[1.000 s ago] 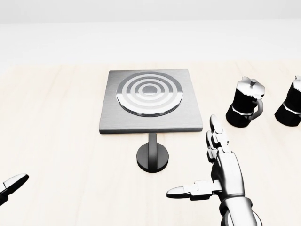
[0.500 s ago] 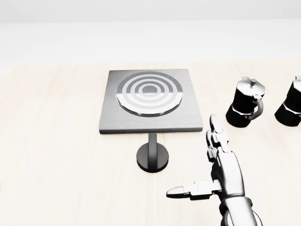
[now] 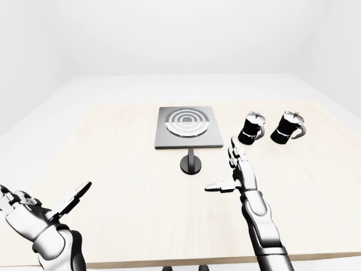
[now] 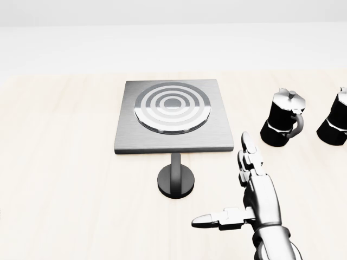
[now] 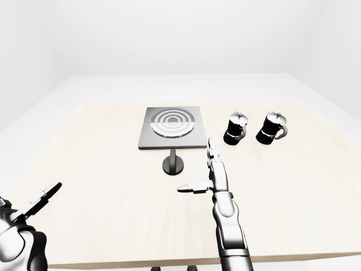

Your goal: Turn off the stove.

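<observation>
The stove (image 4: 172, 114) is a square grey plate with a ringed silver burner, lying flat at the centre of the head view. Just below it sits its black round knob (image 4: 176, 180), joined to the plate by a short stem. My right hand (image 4: 222, 181) is open to the right of the knob and a little lower, fingers pointing up the view, thumb stretched left, touching nothing. My left hand (image 3: 45, 199) shows only in the eye views, at the lower left, open and far from the stove.
Two black moka pots (image 4: 283, 118) (image 4: 335, 119) stand to the right of the stove on the pale wooden table (image 4: 65, 162). The table's near edge runs along the bottom of the eye views. White walls surround the table.
The tip of my left hand, seen at the lower left edge of the head view a second ago, has dropped out of that view. The right hand, stove and knob have not moved.
</observation>
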Robot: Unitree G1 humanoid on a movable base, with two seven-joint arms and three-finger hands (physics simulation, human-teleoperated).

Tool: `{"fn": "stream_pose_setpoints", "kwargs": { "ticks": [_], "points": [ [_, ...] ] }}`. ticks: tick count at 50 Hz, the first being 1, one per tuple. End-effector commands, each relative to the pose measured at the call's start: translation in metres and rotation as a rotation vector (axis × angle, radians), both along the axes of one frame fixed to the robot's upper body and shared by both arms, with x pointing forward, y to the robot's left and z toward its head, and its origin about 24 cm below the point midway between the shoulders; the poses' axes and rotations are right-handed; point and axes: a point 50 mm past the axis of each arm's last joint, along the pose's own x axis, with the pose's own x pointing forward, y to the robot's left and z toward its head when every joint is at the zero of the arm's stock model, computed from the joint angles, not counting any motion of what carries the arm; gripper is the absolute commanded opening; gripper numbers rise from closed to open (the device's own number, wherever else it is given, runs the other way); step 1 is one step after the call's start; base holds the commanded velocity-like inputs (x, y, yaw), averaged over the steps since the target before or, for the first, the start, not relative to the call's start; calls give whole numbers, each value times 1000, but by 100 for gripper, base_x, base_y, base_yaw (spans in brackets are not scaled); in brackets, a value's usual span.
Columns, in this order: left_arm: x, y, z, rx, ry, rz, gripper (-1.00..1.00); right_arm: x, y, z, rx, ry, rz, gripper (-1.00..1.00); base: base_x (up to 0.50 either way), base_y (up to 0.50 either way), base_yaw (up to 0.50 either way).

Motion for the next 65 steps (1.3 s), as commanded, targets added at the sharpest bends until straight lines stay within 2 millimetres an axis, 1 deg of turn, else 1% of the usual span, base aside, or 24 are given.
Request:
{"fn": "stream_pose_setpoints", "kwargs": {
  "ticks": [1,4,14,20,23,27,33,36,37,39,45,50,56,61,65],
  "points": [
    [-4,3,4,-6,-44,56,100,2,-1,-5,-4,32,-12,100,0,0,0],
    [3,6,-1,-39,13,88,100,1,1,-4,3,17,-15,100,0,0,0],
    [3,7,-1,-41,29,87,100,2,3,-16,2,51,-10,100,0,0,0],
    [6,8,-2,-45,37,92,100,5,7,-17,10,45,2,100,0,0,0],
    [5,8,-1,-42,33,92,100,4,9,-14,6,44,11,100,0,0,0],
    [8,8,-1,-46,41,88,100,5,13,-13,-3,46,25,100,0,0,0],
    [6,8,-1,-38,29,90,100,4,21,-16,-10,47,47,100,0,0,0],
    [6,7,-1,-36,26,89,100,6,22,-23,-14,63,53,100,0,0,0],
    [5,7,0,-35,25,90,100,7,22,-29,-12,92,52,100,0,0,0],
    [6,7,-1,-33,23,92,100,8,23,-35,-10,118,56,100,0,0,0],
    [4,6,-1,-10,12,95,100,10,32,-36,-21,125,87,100,0,0,0],
    [1,4,0,5,-5,93,100,14,38,-42,-41,152,101,100,0,0,0],
    [2,6,-1,-19,0,97,100,18,46,-32,-72,109,109,100,0,0,0],
    [2,6,-1,-13,-8,94,100,22,49,-40,-75,150,121,100,0,0,0],
    [2,6,0,-15,-7,95,100,22,52,-42,-76,160,130,100,0,0,0]
  ]
}}
